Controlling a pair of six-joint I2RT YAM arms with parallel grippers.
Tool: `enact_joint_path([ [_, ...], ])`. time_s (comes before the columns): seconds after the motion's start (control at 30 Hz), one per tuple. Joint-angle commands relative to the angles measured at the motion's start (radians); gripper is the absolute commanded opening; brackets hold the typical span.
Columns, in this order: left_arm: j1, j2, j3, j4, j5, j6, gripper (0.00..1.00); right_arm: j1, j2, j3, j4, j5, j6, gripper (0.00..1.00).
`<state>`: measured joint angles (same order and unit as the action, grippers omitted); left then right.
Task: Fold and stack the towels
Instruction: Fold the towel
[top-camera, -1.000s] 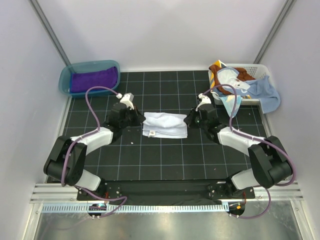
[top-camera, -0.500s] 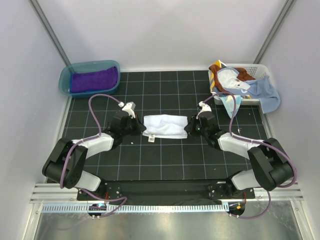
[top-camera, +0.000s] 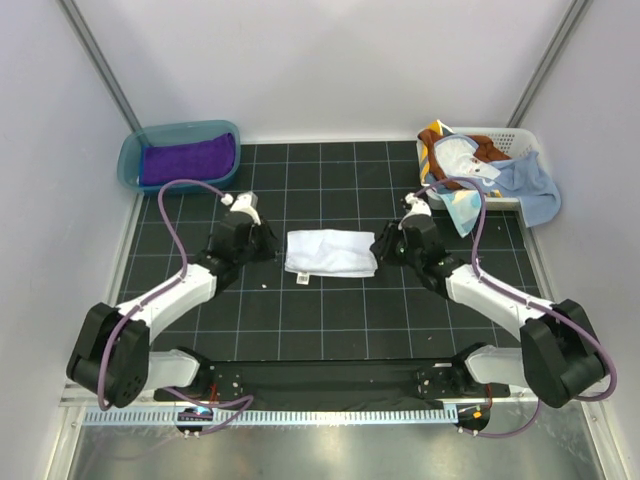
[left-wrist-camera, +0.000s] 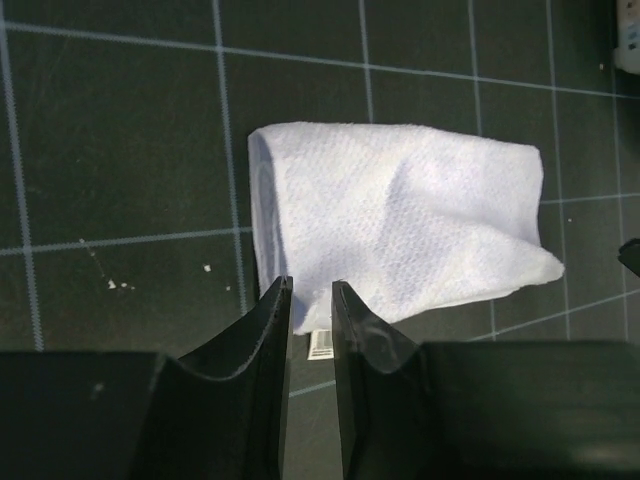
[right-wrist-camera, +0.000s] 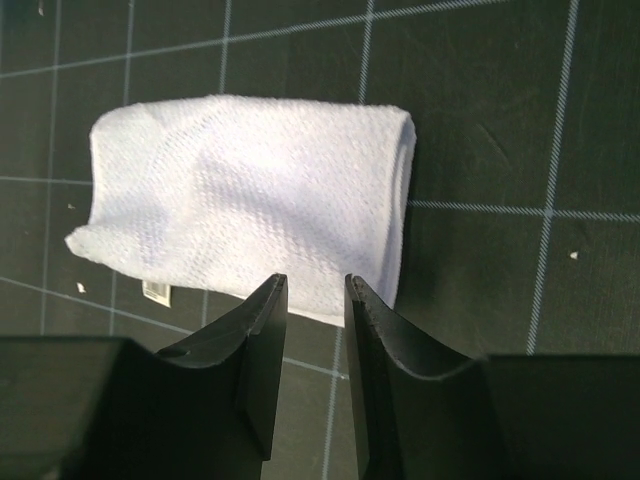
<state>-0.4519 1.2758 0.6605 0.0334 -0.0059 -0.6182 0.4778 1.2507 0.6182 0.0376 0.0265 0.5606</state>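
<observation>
A folded white towel (top-camera: 329, 252) lies flat on the black gridded mat in the middle, with a small label at its near left corner. My left gripper (top-camera: 272, 244) hovers just off its left end, jaws a little apart with nothing between them. In the left wrist view the white towel (left-wrist-camera: 395, 225) lies beyond the left gripper (left-wrist-camera: 311, 290). My right gripper (top-camera: 381, 243) sits off the towel's right end, open and empty. The right wrist view shows the white towel (right-wrist-camera: 255, 200) past the right gripper (right-wrist-camera: 316, 285). A purple towel (top-camera: 186, 158) lies in the teal tub.
The teal tub (top-camera: 132, 152) stands at the back left. A white basket (top-camera: 522, 140) at the back right holds crumpled towels, with a light blue one (top-camera: 528, 185) hanging over its side. Grey walls close in the left and right.
Both grippers have let go of the white towel and drawn back from its ends. The towel now lies folded and flat on the mat.
</observation>
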Motion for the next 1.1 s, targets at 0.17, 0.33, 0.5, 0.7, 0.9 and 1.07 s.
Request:
enact_joint_path([
  [0.17, -0.087, 0.163, 0.183, -0.105, -0.005, 0.0, 0.22, 0.033, 0.156, 0.187, -0.051, 0.044, 0.039, 0.33],
  [0.33, -0.088, 0.283, 0.206, -0.133, 0.003, -0.006, 0.16, 0.044, 0.223, 0.121, 0.001, 0.01, 0.082, 0.32],
  [0.5, -0.088, 0.345, 0.206, -0.199, -0.04, -0.008, 0.1, 0.044, 0.22, 0.038, 0.031, -0.014, 0.105, 0.31],
  [0.7, -0.088, 0.387, 0.221, -0.262, -0.097, -0.005, 0.08, 0.044, 0.217, 0.006, 0.001, -0.004, 0.107, 0.3],
  [0.9, -0.088, 0.338, 0.252, -0.291, -0.088, 0.006, 0.16, 0.042, 0.168, 0.032, -0.079, 0.03, 0.105, 0.3],
  [1.07, -0.088, 0.284, 0.319, -0.352, -0.103, 0.014, 0.26, 0.044, 0.109, 0.135, -0.202, 0.082, 0.081, 0.31],
])
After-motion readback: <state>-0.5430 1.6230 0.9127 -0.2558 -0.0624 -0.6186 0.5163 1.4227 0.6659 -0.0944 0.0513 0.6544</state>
